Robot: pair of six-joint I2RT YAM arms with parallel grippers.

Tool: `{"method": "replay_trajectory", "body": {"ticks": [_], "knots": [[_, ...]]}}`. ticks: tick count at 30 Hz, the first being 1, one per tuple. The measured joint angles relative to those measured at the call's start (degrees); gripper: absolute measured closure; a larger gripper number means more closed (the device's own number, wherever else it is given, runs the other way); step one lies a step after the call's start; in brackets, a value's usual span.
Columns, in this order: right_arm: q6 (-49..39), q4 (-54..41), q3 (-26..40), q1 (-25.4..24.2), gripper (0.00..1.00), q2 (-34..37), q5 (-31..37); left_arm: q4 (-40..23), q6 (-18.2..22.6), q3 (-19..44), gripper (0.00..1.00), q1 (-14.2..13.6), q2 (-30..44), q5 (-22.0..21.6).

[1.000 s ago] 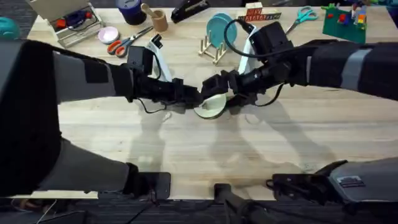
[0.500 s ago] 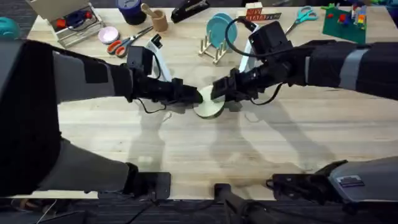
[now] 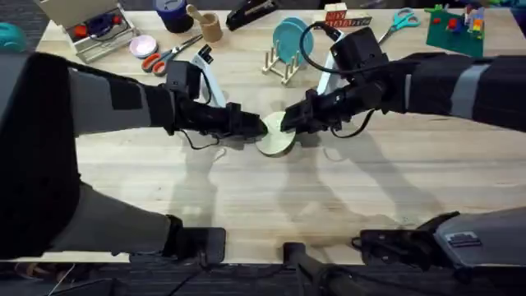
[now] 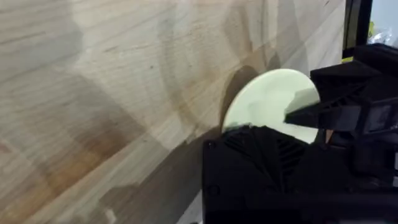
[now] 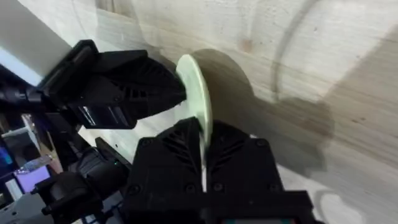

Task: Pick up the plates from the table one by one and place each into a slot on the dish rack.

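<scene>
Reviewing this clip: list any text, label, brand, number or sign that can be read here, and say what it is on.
None can be read.
The red-and-white blocks at the table's far edge carry marks: too small to read.
A white label on the right arm's base: too blurred to read.
The cream plate, blue plate and dish rack show no lettering.
</scene>
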Motion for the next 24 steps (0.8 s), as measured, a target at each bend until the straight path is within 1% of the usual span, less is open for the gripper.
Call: {"method": "replay_trajectory", "body": {"ticks": [4, 7, 12, 16, 19, 24], "knots": [[-0.7, 0.2, 0.0, -0.5, 0.97, -0.5, -0.7, -0.3, -0.1, 0.0, 0.961, 0.0, -1.1, -0.4], [-2.0, 0.0, 0.0, -1.2, 0.971, -2.4, -0.4, -1.6, -0.4, 0.0, 0.961, -0.2, -4.0, -1.6], [-5.2, -0.7, 0.0, -3.6, 0.97, -6.6, 0.4, -7.0, -0.5, 0.8, 0.961, -0.3, -13.0, -5.4], [-8.4, -4.7, 0.8, -4.4, 0.97, -9.3, 1.4, -11.8, -0.1, 3.5, 0.961, -0.3, -19.5, -8.9], [-11.8, -10.8, 3.9, -4.4, 0.97, -9.8, 3.6, -16.4, 1.1, 6.3, 0.961, -0.3, -23.4, -11.6], [-19.5, -19.8, 13.3, -4.4, 0.971, -9.7, 8.2, -26.7, 4.7, 12.2, 0.961, -0.3, -27.9, -17.6]]}}
